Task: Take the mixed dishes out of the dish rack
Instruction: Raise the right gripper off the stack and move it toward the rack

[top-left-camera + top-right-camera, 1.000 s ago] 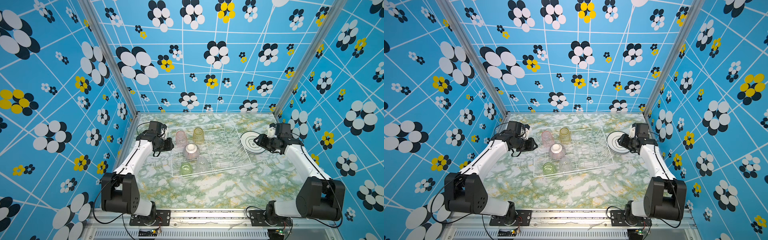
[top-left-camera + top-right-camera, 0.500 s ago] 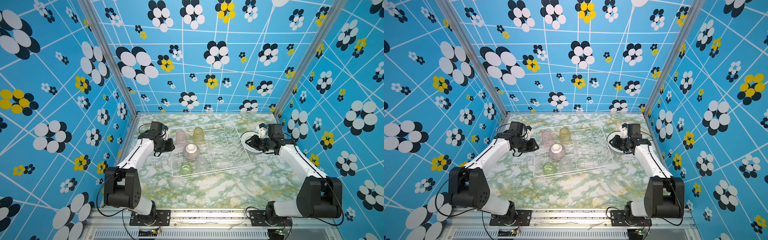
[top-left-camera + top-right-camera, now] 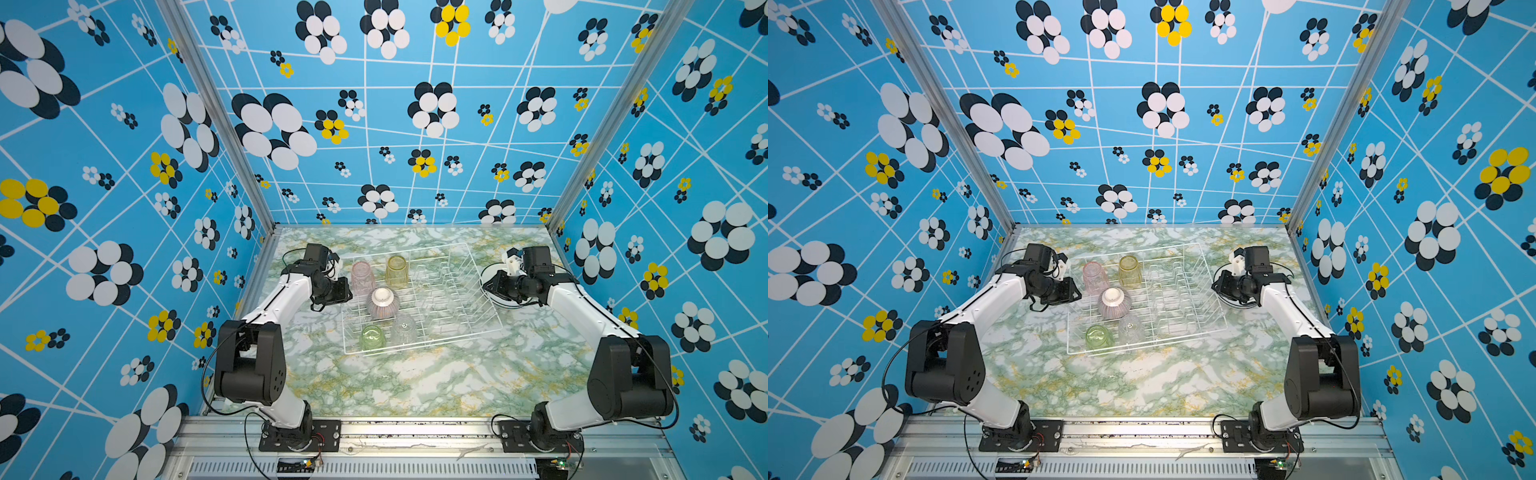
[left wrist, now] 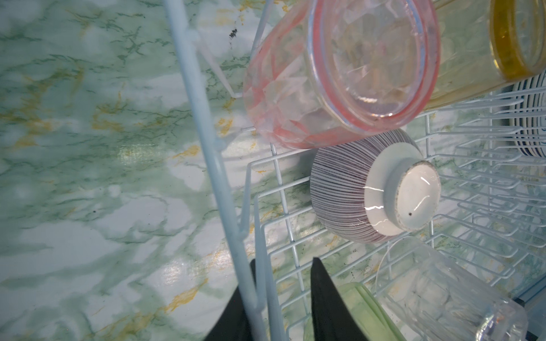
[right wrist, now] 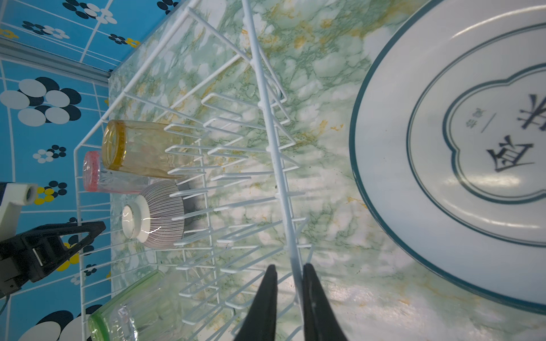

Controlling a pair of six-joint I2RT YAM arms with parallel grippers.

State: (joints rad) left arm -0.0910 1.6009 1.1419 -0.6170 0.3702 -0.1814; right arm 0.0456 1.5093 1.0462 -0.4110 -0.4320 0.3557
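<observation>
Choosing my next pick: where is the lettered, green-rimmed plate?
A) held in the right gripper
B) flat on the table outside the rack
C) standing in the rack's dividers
B: the right wrist view shows the plate lying flat on the marble table, beyond the dish rack rim.

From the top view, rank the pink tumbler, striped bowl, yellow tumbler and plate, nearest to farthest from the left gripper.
1. pink tumbler: far-left corner of the dish rack, right beside the left gripper.
2. striped bowl: upside down, left half of the rack.
3. yellow tumbler: far side, just past the pink one.
4. plate: outside the rack, beyond its right end.
</observation>
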